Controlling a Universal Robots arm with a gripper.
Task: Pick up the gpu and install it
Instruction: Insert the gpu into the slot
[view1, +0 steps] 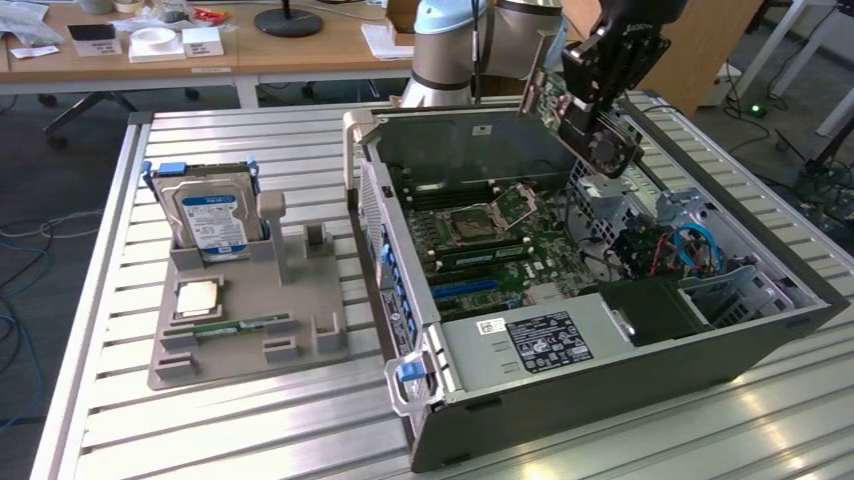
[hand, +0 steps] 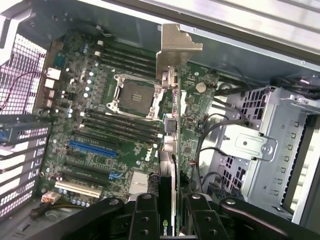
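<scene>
– Gpu (view1: 601, 140), where?
– Gripped edge-on in the closed jaws, hanging above the open case (view1: 627, 400), its bracket (hand: 176, 47) over the motherboard (hand: 115, 165).
– Around it?
– Processor socket (hand: 136, 97) on one side, black cables (hand: 210, 132) and drive cage (hand: 250, 145) on the other. Hard drive (view1: 211, 215) stands well apart in its grey holder (view1: 227, 340) on the bench (view1: 267, 420).

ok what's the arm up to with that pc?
The robot arm's hand is clamped on the gpu, a thin dark card with a pale metal bracket. It holds the card in the air over the open grey metal computer case, above the green motherboard. The card is not seated in a slot. The silver hard drive stands beside the case.
</scene>
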